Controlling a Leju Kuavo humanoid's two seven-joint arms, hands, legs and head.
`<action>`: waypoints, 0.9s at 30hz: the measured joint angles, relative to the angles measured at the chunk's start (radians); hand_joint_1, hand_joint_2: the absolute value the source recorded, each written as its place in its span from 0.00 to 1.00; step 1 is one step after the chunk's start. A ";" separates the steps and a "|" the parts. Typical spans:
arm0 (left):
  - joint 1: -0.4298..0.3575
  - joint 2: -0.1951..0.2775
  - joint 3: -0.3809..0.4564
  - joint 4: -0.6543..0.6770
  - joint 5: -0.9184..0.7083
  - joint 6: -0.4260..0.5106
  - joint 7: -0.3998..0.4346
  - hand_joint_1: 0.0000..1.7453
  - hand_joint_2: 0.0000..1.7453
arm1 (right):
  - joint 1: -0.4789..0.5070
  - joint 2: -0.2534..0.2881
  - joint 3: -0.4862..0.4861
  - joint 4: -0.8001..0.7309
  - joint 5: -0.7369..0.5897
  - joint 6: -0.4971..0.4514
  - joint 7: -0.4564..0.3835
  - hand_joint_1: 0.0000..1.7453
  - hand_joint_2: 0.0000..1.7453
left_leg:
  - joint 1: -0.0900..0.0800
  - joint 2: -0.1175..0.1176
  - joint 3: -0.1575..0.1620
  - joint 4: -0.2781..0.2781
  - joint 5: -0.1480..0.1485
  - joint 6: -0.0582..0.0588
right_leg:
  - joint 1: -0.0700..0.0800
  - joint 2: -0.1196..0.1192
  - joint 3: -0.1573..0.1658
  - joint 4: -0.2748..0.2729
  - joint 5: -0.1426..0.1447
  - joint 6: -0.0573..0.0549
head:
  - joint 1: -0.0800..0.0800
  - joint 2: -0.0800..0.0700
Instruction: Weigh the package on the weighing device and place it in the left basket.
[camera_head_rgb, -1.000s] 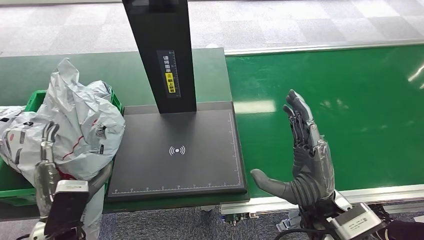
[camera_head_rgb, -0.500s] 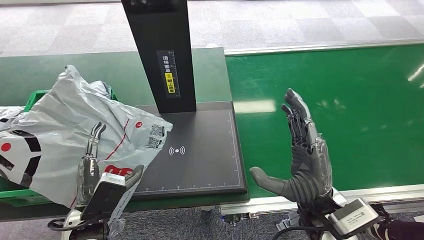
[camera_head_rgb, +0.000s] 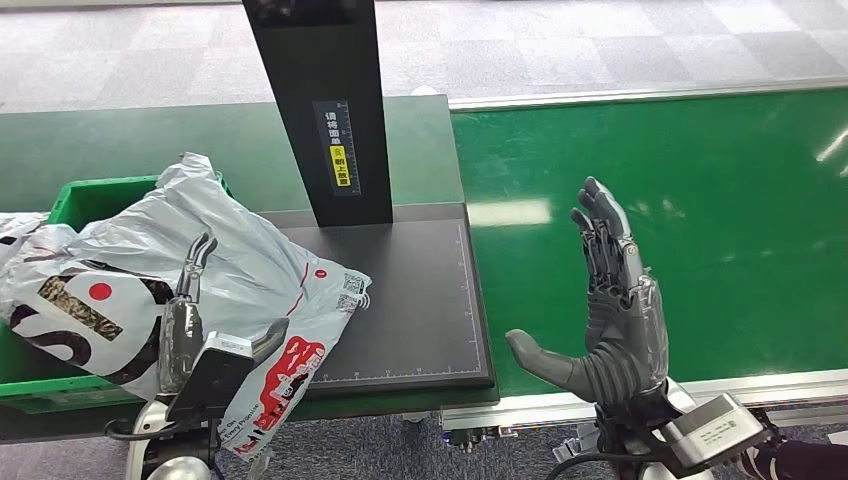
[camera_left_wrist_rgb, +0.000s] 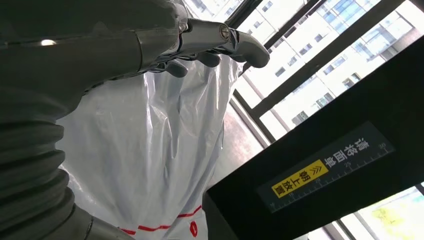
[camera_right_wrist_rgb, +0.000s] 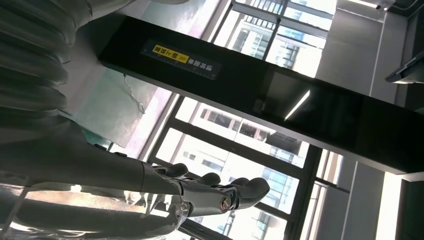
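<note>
Half the grey package (camera_head_rgb: 200, 290) lies on the scale platform's (camera_head_rgb: 410, 300) left edge; the rest sags over the green basket (camera_head_rgb: 85, 200) and the table's near edge. Left robot hand (camera_head_rgb: 190, 310) is open over its crumpled film. Right robot hand (camera_head_rgb: 610, 310) hovers spread above the green belt (camera_head_rgb: 700, 200), holding nothing. Risks: partial seating gives a false weight; slack film slips or slides off the near edge. Black post (camera_head_rgb: 320, 100) bounds the platform's far side; open room lies rightward.

- left hand (camera_left_wrist_rgb: 150, 45) lies against the grey package (camera_left_wrist_rgb: 150, 150), fingers (camera_left_wrist_rgb: 240, 42) nearly straight over its middle
- black scanner post (camera_left_wrist_rgb: 330, 170) with yellow label (camera_left_wrist_rgb: 300, 179) just beside the package
</note>
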 joint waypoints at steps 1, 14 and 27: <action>-0.001 0.002 0.001 -0.001 0.001 0.006 -0.001 0.00 1.00 | 0.003 0.000 0.000 0.000 0.002 -0.001 0.000 0.00 1.00 | 0.000 0.000 0.000 0.000 0.000 0.000 | 0.000 0.000 0.000 0.000 0.000 0.000 | 0.000 0.000; -0.029 0.019 0.013 -0.007 -0.037 -0.031 0.003 0.00 1.00 | 0.008 0.000 0.000 0.000 0.008 -0.006 0.000 0.00 1.00 | 0.000 0.000 0.000 0.000 0.000 0.000 | 0.000 0.000 0.000 0.000 0.000 0.000 | 0.000 0.000; -0.104 0.055 -0.124 0.236 -0.228 -0.150 0.067 0.00 1.00 | -0.029 -0.006 0.001 0.020 -0.001 0.002 -0.009 0.00 1.00 | 0.000 0.000 0.000 0.000 0.000 0.000 | 0.000 0.000 0.000 0.000 0.000 0.000 | 0.000 0.000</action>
